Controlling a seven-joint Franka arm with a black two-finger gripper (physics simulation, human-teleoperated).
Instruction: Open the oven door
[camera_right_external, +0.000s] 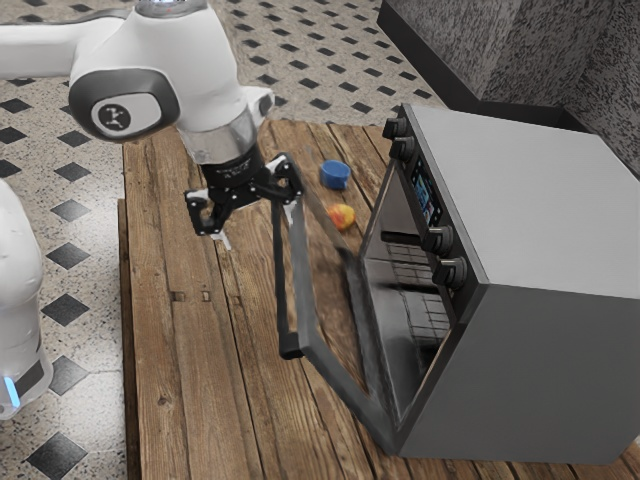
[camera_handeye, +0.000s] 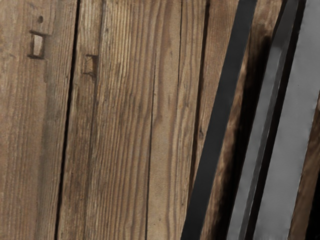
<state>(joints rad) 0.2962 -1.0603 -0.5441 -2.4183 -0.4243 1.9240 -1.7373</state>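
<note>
The oven door (camera_right_external: 345, 382) stands partly open on the table (camera_right_external: 180, 380), in front of the oven (camera_right_external: 550, 370), at the side toward the exterior view's left. It is hinged low at the oven's foot and leans outward, so its free edge points up and to the exterior view's left; its long axis goes from near to far, in line with the dark handle (camera_right_external: 281, 270). The gripper (camera_right_external: 257, 226) is above the far end of this handle, with its two fingers spread wide and nothing pinched between them; if one finger touches the door, I cannot tell. I judge that the opening is well advanced and the lowering is the step in hand. The next move would need to press the free edge outward and down, without the finger slipping off. Farther away, between arm and oven, are a blue mug (camera_right_external: 335, 174) and a small orange-yellow object (camera_right_external: 342, 216).
</note>
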